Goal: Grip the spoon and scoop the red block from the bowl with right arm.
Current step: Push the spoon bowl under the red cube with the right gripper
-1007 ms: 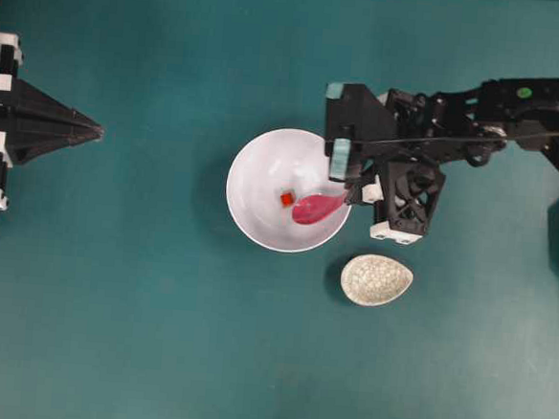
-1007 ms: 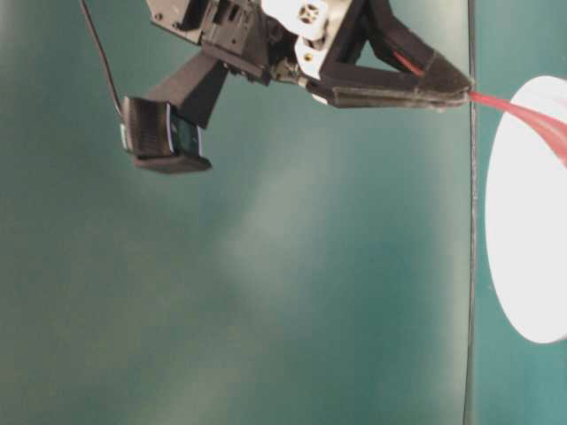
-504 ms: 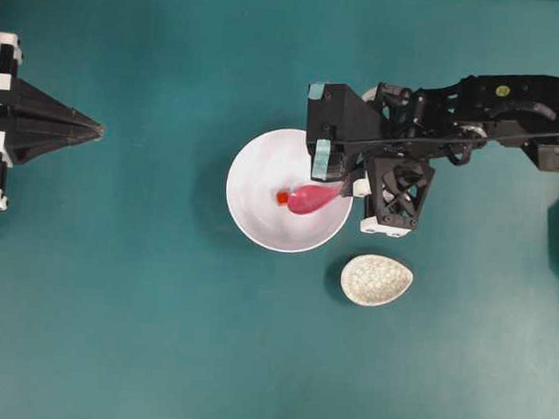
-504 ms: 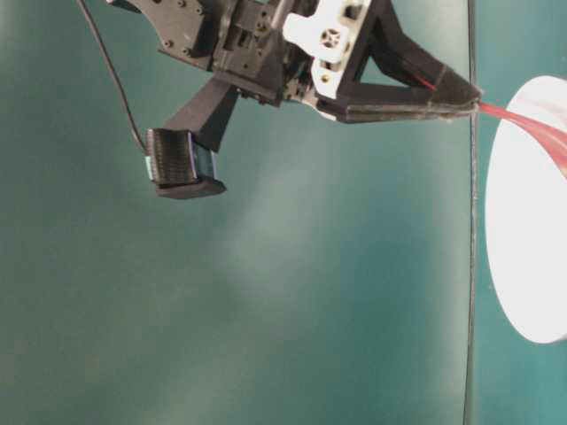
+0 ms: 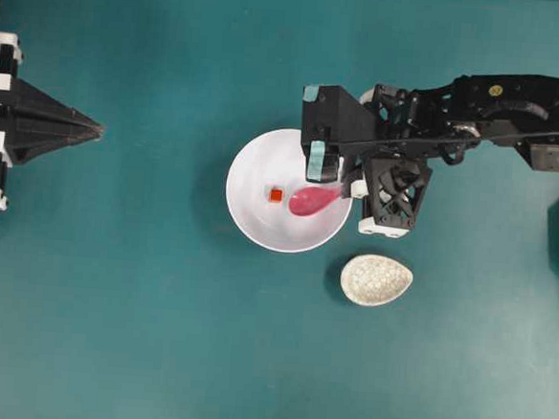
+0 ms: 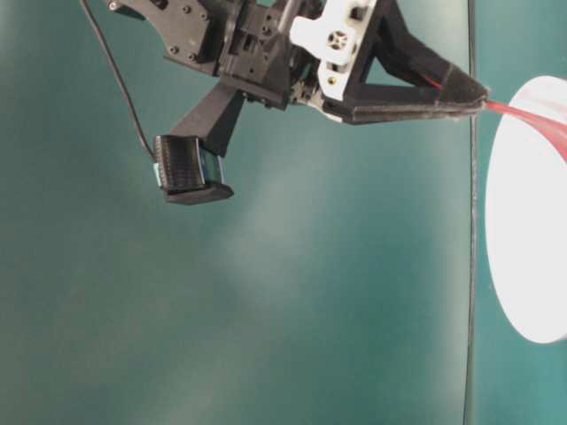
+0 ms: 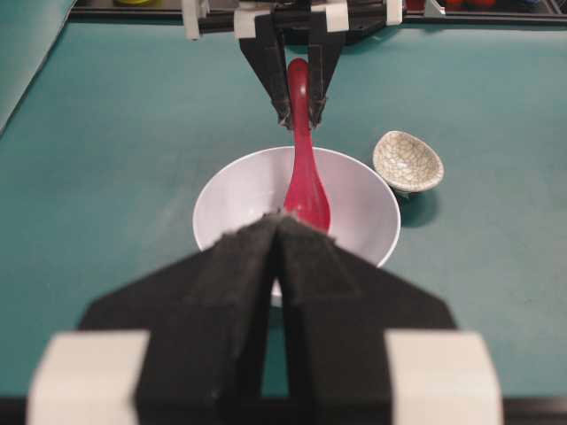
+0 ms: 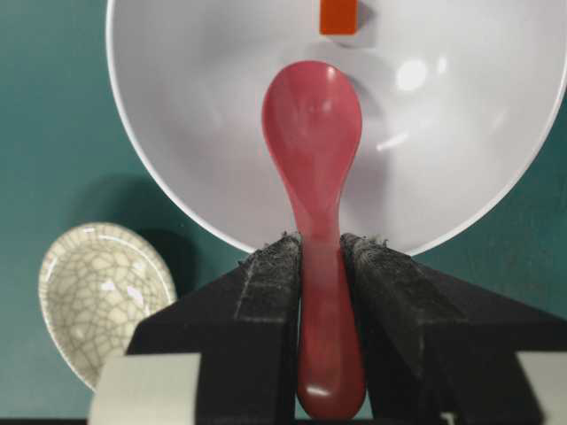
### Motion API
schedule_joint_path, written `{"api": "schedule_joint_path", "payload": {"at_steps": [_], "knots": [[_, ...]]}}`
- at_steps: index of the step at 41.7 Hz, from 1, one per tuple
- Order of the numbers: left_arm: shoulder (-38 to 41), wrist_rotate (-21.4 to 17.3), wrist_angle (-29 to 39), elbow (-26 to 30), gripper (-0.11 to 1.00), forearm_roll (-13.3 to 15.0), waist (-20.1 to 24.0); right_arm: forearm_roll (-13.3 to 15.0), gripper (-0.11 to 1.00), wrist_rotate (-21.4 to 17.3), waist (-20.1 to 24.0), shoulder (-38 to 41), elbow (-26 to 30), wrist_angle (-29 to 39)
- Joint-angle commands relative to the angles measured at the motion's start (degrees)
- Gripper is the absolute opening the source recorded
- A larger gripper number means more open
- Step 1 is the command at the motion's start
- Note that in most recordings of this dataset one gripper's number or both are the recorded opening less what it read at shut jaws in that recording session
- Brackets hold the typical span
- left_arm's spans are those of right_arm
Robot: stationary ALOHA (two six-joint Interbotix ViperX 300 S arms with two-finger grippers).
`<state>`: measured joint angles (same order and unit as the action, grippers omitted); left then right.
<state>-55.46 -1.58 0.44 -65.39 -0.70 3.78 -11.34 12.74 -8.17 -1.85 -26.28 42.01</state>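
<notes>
Right tool (image 8: 321,257): closed tight on the handle of the pink spoon (image 8: 314,150). One black finger (image 8: 266,274) presses each side of the handle.
Pink spoon: its scoop reaches out over the inside of the white bowl (image 5: 254,160). The scoop is empty.
Red block (image 5: 277,196): a tiny cube lying on the bottom of the white bowl, just past the tip of the spoon. Block and spoon are close but not touching.
White bowl: sits on the green bench (image 5: 136,334) near the middle.
Right arm (image 5: 498,110): comes in from the right side and stops at the right edge of the bowl.
Small crackled dish (image 5: 376,280): sits on the bench just beside the bowl, on its lower right in the view from above.
Left tool (image 7: 279,266): pressed shut with nothing in it. It stays far off at the left edge of the bench, pointing at the bowl.
</notes>
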Motion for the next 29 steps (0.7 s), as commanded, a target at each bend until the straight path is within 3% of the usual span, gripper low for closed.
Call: {"api": "schedule_joint_path", "payload": {"at_steps": [1, 29], "knots": [[0.18, -0.09, -0.53, 1.67, 0.00, -0.18, 0.18, 0.18, 0.24, -0.09, 0.00, -0.79, 1.67, -0.26], [0.26, -0.09, -0.53, 1.67, 0.00, -0.18, 0.18, 0.44, 0.24, 0.00, 0.00, 2.29, 3.87, -2.72]]}}
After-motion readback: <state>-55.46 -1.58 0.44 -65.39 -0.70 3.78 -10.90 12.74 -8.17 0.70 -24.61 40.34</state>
